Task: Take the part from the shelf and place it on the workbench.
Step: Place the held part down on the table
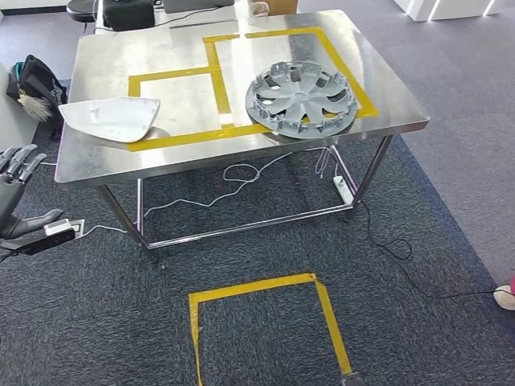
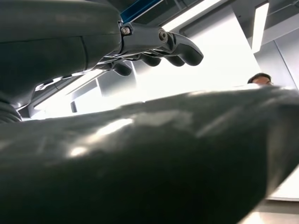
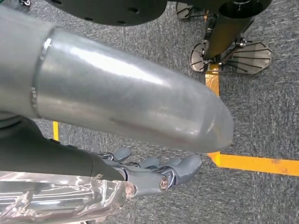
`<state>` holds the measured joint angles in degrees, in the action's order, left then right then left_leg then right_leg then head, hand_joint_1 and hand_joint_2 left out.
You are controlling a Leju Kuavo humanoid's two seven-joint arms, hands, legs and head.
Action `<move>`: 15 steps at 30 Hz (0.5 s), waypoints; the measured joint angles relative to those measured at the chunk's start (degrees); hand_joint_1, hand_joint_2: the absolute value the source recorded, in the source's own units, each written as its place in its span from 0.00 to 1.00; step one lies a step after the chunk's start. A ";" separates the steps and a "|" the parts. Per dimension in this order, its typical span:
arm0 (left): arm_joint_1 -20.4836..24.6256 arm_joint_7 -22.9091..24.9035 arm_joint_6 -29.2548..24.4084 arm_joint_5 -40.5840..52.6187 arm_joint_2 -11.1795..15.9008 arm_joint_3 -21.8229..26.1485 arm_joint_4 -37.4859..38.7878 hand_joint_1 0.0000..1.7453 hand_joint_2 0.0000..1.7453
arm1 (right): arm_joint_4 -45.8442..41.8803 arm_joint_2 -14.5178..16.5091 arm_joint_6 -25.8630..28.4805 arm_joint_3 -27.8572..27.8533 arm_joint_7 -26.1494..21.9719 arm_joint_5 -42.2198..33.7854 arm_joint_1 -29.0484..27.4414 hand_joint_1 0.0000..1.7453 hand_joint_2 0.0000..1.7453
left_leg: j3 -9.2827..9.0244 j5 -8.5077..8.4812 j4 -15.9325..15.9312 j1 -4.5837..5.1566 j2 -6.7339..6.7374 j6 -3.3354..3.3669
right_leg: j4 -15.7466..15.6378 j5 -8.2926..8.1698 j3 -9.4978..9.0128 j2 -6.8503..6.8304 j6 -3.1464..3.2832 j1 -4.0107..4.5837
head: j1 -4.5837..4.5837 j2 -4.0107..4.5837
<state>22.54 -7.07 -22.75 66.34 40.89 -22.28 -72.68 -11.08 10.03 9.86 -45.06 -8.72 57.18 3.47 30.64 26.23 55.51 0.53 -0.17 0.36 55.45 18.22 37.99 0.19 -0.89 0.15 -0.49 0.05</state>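
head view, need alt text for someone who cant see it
A steel workbench marked with yellow tape holds a grey hubcap near its right front edge and a white curved panel at its left front. The robot's left hand hangs at the left edge, above grey carpet with a yellow tape square.

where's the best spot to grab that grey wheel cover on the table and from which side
Probably the near rim of the wheel cover: it lies flat with its ribbed inner face up, and that edge lies just short of the front edge of the workbench. Coming from the robot's side, a robot hand could pull the rim past the edge, then get fingers under it and the thumb on top.
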 joint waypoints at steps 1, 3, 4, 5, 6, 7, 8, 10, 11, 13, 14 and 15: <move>0.11 0.05 0.00 -0.01 -0.04 -0.01 0.07 0.00 0.00 | 0.00 0.00 0.00 0.00 0.00 -0.01 0.00 0.00 0.00 | 0.18 -0.07 0.11 0.09 0.00 0.12 | -0.05 -0.12 0.08 0.00 -0.41 -0.12 | -0.01 0.00; 0.30 0.15 0.00 0.00 -0.09 -0.02 0.20 0.00 0.00 | 0.00 -0.01 -0.02 0.00 0.00 -0.02 -0.02 0.00 0.00 | 0.47 -0.36 0.32 0.17 0.03 0.37 | -0.12 -0.48 0.19 0.02 -1.17 -0.26 | -0.02 0.00; 0.42 0.19 0.00 0.00 -0.10 -0.03 0.25 0.00 0.00 | 0.00 -0.02 -0.02 -0.01 -0.01 -0.02 -0.03 0.00 0.00 | 0.57 -0.67 0.28 0.03 0.11 0.58 | -0.03 -0.37 0.38 0.08 -1.51 -0.26 | -0.04 0.00; 0.55 0.22 0.00 0.00 -0.13 -0.04 0.28 0.00 0.00 | 0.00 -0.02 -0.03 -0.01 -0.01 -0.02 -0.05 0.00 0.00 | 0.69 -1.00 0.20 -0.17 0.19 0.82 | 0.62 0.45 0.78 0.11 -1.82 -0.24 | 0.02 0.01; 0.66 0.25 0.00 0.00 -0.16 -0.07 0.31 0.00 0.00 | 0.00 -0.02 -0.03 -0.01 -0.01 -0.03 -0.09 0.00 0.00 | 0.84 -1.33 0.09 -0.38 0.29 1.06 | 2.43 2.09 1.52 0.15 -2.05 -0.23 | 0.13 0.01; 0.76 0.26 0.00 0.00 -0.24 -0.10 0.32 0.00 0.00 | 0.00 -0.02 -0.04 -0.01 -0.01 -0.03 -0.12 0.00 0.00 | 1.03 -1.58 0.02 -0.55 0.35 1.22 | 5.55 4.51 2.68 0.15 -2.19 -0.26 | 0.22 0.01; 0.81 0.27 0.01 0.00 -0.33 -0.15 0.36 0.00 0.00 | 0.00 -0.02 -0.05 -0.01 0.00 -0.04 -0.16 0.00 0.00 | 1.29 -1.78 0.03 -0.59 0.37 1.28 | 9.80 7.17 4.03 0.13 -2.28 -0.33 | 0.33 0.01; 0.81 0.27 0.04 0.00 -0.58 -0.38 0.48 0.00 0.00 | 0.00 -0.02 -0.09 -0.01 0.00 -0.05 -0.20 0.00 0.00 | 1.88 -2.22 0.05 -0.63 0.37 1.13 | 17.18 10.76 5.87 0.10 -2.35 -0.47 | 0.34 0.00; 0.81 0.27 0.08 0.00 -0.70 -0.52 0.55 0.00 0.00 | 0.00 -0.03 -0.11 -0.01 0.00 -0.06 -0.20 0.00 0.00 | 2.19 -2.45 0.07 -0.67 0.36 0.95 | 18.16 11.11 5.45 0.10 -2.35 -0.50 | 0.34 0.00; 0.87 0.27 0.14 0.00 -0.87 -0.70 0.69 0.00 0.00 | 0.00 -0.08 -0.18 -0.01 0.00 -0.11 -0.16 0.00 0.00 | 2.75 -2.88 0.20 -0.89 0.31 0.46 | 13.13 9.29 1.12 0.11 -2.29 -0.59 | 0.33 0.00; 0.99 0.27 0.16 -0.01 -0.89 -0.72 0.75 0.00 0.00 | 0.00 -0.11 -0.20 -0.01 0.00 -0.13 -0.09 0.00 0.00 | 3.04 -3.07 0.31 -0.96 0.26 0.14 | 8.87 8.62 -1.81 0.16 -2.31 -0.59 | 0.33 0.00; 1.18 0.29 0.20 -0.02 -0.86 -0.72 0.79 0.00 0.00 | 0.00 -0.13 -0.23 -0.01 0.00 -0.15 0.01 0.00 0.00 | 3.33 -3.28 0.41 -1.01 0.22 -0.21 | 5.42 8.02 -4.16 0.31 -2.18 -0.53 | 0.32 0.00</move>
<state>23.72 -6.78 -22.55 66.31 40.04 -23.00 -71.89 -11.08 9.91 9.63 -45.07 -8.72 57.03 3.48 33.97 22.95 55.92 -0.47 0.05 0.15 60.87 26.24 33.84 0.50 -3.07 -0.39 -0.17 0.05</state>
